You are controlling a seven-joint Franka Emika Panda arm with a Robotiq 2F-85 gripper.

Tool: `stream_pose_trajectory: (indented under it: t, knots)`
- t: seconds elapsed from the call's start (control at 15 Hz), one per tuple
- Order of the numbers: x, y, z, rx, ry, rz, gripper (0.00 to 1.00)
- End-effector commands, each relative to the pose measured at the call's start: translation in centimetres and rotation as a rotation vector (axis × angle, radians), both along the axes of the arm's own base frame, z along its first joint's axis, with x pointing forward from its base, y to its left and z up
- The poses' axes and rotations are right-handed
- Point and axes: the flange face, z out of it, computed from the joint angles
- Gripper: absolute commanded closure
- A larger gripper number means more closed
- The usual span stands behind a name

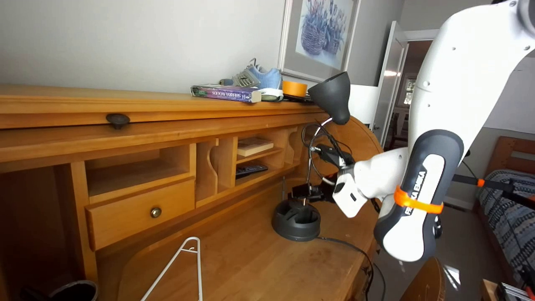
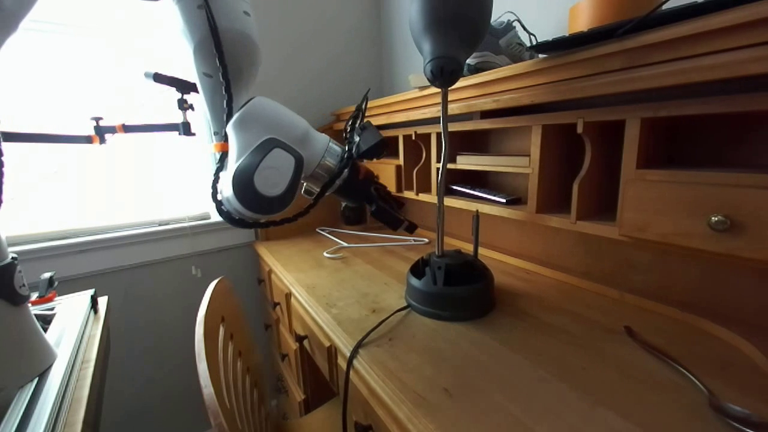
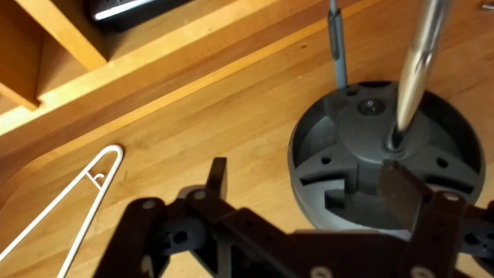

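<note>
Two fingers of the gripper [image 3: 305, 165] stand spread wide, with nothing held between them, above the wooden desk [image 3: 231, 123]. Nearest seems to be the black desk lamp [image 3: 368, 131], on the desk toward the right in the wrist view; the right finger overlaps its base there, though whether they touch cannot be told. A grey pen [image 3: 339, 58] stands upright at the base's far edge. To the left lies a white hanger [image 3: 90, 216], apart from the lamp. No grasp is made; all the handling appears left to do.
</note>
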Motion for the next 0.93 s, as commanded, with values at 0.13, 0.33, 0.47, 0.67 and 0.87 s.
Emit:
stream_pose_trajectory:
  t: [0.13,0.33,0.47,0.67,0.87]
  knots:
    - [-0.9,2.7,-2.8,0.017,-0.011,-0.001,0.00]
    - [-1.0,3.3,-3.7,0.028,-0.013,-0.011,0.00]
    - [-0.8,2.7,-3.7,0.043,-0.008,-0.024,0.00]
    - [-0.6,2.1,-4.3,0.093,0.013,-0.028,0.00]
    - [-0.2,1.4,-4.5,0.158,0.015,-0.025,0.00]
